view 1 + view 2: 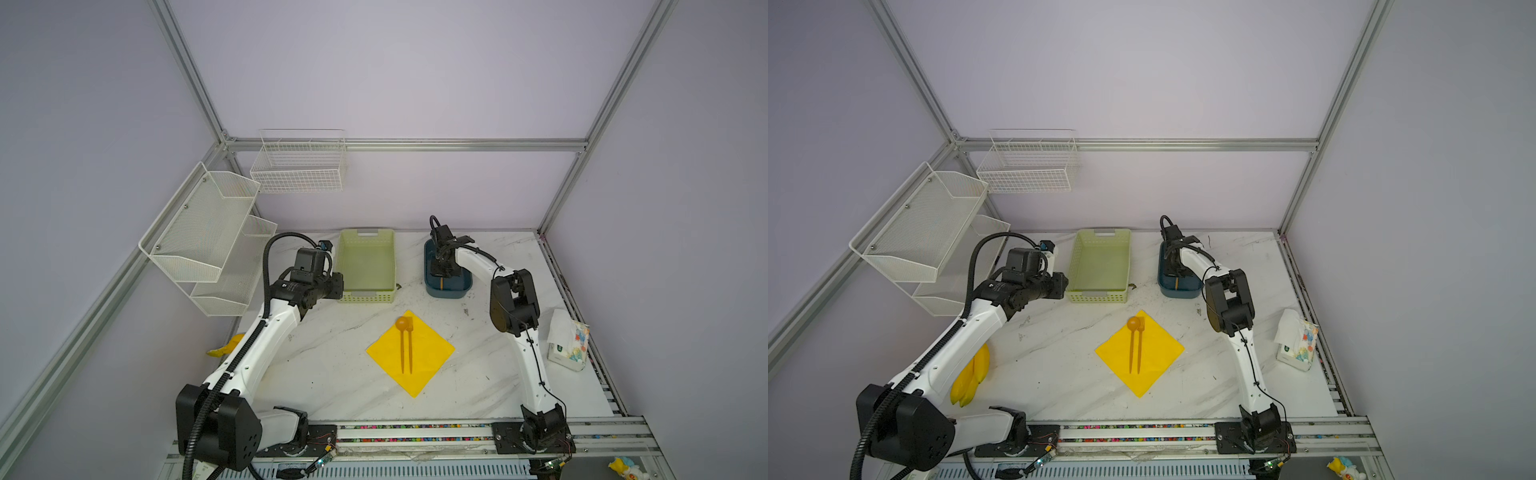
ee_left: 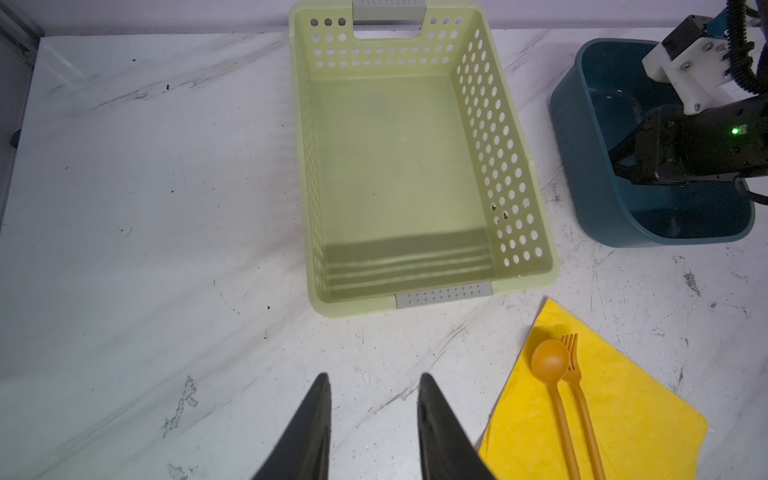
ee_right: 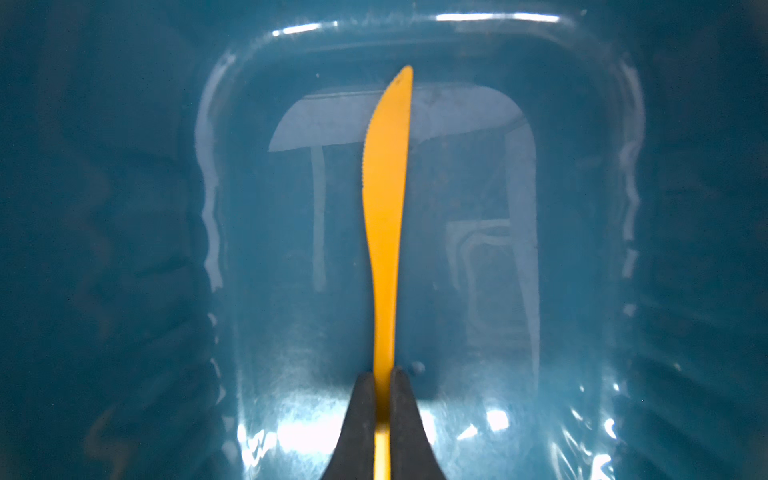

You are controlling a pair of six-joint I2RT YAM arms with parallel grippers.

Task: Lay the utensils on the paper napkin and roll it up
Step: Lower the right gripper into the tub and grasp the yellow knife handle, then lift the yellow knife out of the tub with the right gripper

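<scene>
The yellow paper napkin [image 1: 410, 353] [image 1: 1139, 352] [image 2: 615, 415] lies flat like a diamond mid-table. An orange spoon [image 1: 402, 332] [image 2: 550, 370] and fork [image 1: 410, 345] [image 2: 575, 374] lie side by side on it. The orange knife [image 3: 386, 199] rests inside the dark blue bin [image 1: 448, 286] [image 3: 124, 249]. My right gripper [image 3: 382, 374] [image 1: 441, 270] reaches down into that bin and is shut on the knife's handle. My left gripper [image 2: 374, 382] hovers open and empty over bare table, just left of the napkin and in front of the green basket [image 2: 415, 166].
The green basket [image 1: 366, 266] stands at the back, left of the blue bin. A tissue pack [image 1: 568, 340] sits at the right edge. A yellow banana toy [image 1: 971, 378] lies under the left arm. White wire racks [image 1: 208, 237] hang on the left wall.
</scene>
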